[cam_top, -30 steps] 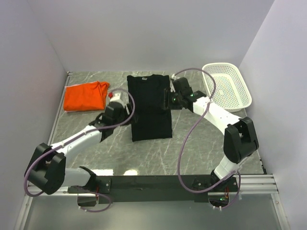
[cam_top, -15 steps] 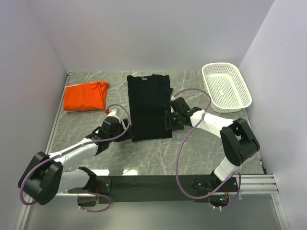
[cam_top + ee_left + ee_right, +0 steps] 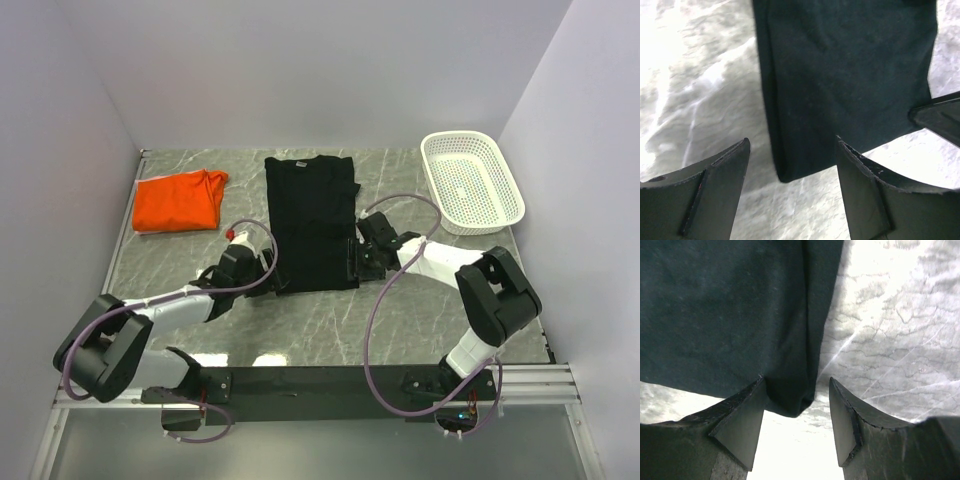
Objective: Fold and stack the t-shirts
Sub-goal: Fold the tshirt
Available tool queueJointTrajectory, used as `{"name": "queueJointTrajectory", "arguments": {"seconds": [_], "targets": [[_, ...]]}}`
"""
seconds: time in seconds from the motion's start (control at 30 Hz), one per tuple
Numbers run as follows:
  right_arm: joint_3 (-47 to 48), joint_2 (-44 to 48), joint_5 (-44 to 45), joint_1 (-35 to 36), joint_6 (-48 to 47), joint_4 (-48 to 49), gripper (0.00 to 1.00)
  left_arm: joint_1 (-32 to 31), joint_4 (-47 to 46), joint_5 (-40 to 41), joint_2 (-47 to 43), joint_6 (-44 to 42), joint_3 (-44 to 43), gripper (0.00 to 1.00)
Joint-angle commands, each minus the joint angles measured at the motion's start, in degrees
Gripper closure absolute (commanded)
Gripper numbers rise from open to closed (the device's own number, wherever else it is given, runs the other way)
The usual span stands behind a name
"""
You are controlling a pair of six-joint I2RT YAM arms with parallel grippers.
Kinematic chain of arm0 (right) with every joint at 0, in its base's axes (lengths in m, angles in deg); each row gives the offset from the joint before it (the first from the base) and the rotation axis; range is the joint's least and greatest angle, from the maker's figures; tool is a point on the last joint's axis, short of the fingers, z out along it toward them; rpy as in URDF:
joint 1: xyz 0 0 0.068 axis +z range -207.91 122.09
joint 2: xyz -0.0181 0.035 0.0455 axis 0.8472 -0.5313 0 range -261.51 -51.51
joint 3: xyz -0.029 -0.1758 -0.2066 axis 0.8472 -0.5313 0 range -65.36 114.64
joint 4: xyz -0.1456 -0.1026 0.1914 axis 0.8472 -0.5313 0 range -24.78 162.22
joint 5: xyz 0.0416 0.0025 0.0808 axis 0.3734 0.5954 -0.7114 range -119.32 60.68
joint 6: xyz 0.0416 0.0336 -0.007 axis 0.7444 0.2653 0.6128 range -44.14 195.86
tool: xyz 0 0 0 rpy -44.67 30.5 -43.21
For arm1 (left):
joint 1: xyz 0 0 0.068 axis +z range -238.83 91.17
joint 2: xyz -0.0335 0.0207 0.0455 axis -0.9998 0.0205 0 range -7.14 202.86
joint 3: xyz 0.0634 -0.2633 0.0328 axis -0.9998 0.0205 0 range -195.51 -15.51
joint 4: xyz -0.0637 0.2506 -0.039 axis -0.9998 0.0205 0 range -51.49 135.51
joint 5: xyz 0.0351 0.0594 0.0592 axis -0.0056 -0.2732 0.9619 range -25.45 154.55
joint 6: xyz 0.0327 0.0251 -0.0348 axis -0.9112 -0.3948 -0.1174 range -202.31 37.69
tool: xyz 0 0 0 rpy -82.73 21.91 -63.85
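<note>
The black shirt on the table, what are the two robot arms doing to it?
Two robot arms are folding shirts. The black t-shirt lies flat on the table, its sides folded in. The left gripper is at its near left corner, the right gripper at its near right corner, both open, nothing pinched yet. The orange t-shirt lies at the far left, a white basket at the far right.

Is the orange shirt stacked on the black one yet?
No, the orange shirt lies alone at the far left, clear of the black shirt.
</note>
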Motion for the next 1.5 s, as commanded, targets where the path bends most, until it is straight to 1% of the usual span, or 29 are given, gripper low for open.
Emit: {"name": "queueJointTrajectory", "arguments": {"seconds": [0.0, 0.2, 0.3, 0.37, 0.4, 0.43, 0.47, 0.5, 0.53, 0.57, 0.6, 0.63, 0.73, 0.77, 0.83, 0.87, 1.0, 1.2, 1.33, 1.47], "targets": [[-1.5, 0.8, -0.1, 0.3, 0.8, 2.2, 0.4, -1.0, -0.8, -1.3, 2.7, 1.2, 1.3, 0.24], [-5.3, 1.8, -1.6, 0.4, 1.6, 4.1, 0.4, -2.7, -0.5, 0.1, 5.0, 2.1, 2.3, 0.28], [-6.9, 2.0, -3.2, 0.9, 2.0, 5.4, 0.4, -3.4, -0.8, 0.2, 5.7, 3.0, 3.7, 0.34], [-7.3, 2.2, -3.4, 1.6, 2.4, 5.8, 0.42, -4.0, -1.3, 0.4, 6.0, 3.3, 4.4, 0.4], [-7.4, 2.0, -3.6, 1.7, 2.5, 5.8, 0.45, -4.2, -1.3, 0.9, 6.4, 3.7, 4.5, 0.42], [-7.4, 1.9, -3.7, 1.7, 2.4, 5.8, 0.48, -4.7, -1.2, 1.1, 6.6, 3.8, 4.6, 0.48], [-7.4, 1.6, -3.9, 1.8, 2.4, 6.1, 0.59, -4.9, -1.3, 1.3, 6.9, 3.9, 4.6, 0.5], [-7.5, 1.3, -3.9, 1.9, 2.4, 6.2, 0.64, -5.1, -1.3, 1.3, 7.5, 3.8, 4.6, 0.53], [-7.4, 1.1, -4.0, 1.9, 2.3, 6.2, 0.7, -5.5, -1.3, 1.4, 7.7, 3.7, 4.5, 0.61], [-7.4, 0.6, -4.0, 1.9, 2.4, 6.1, 0.84, -5.7, -1.3, 1.4, 8.0, 3.5, 4.3, 0.67], [-7.3, 0.6, -4.1, 2.0, 2.3, 6.0, 0.93, -5.9, -1.1, 1.4, 8.6, 3.5, 4.0, 0.77], [-7.4, 0.7, -4.1, 2.1, 2.2, 5.4, 1.0, -6.5, -0.6, 1.4, 9.0, 3.4, 3.3, 0.99], [-7.0, 2.7, -2.5, 3.1, 1.5, 3.2, 1.0, -8.6, 2.5, 1.4, 8.5, 2.6, 1.7, 0.99], [-6.9, 4.7, -1.7, 3.6, 1.3, 0.8, 1.0, -9.2, 3.5, 1.4, 7.9, 2.4, 1.6, 0.99], [-7.3, 7.4, -0.2, 5.2, 1.4, -1.5, 1.0, -10.7, 6.4, 1.4, 4.7, 2.4, 1.6, 0.99], [-7.5, 10.1, -0.1, 5.7, 1.3, -3.5, 1.0, -11.2, 7.3, 1.4, 3.4, 2.6, 1.7, 0.99], [-9.4, 17.3, 0.7, 7.4, 2.1, -9.0, 1.0, -12.7, 13.1, 1.0, -6.0, 3.1, 2.7, 0.99], [-10.9, 28.0, 0.6, 9.4, 3.5, -18.0, 1.0, -15.1, 21.3, -3.0, -16.9, 4.1, 4.0, 0.99], [-10.2, 31.9, -0.9, 10.9, 3.5, -22.4, 1.0, -18.3, 23.8, -6.3, -20.0, 4.6, 3.7, 0.99], [-8.8, 34.6, -1.6, 13.5, 3.3, -28.4, 1.0, -22.7, 28.4, -5.5, -21.3, 5.0, 2.1, 0.99]]}}
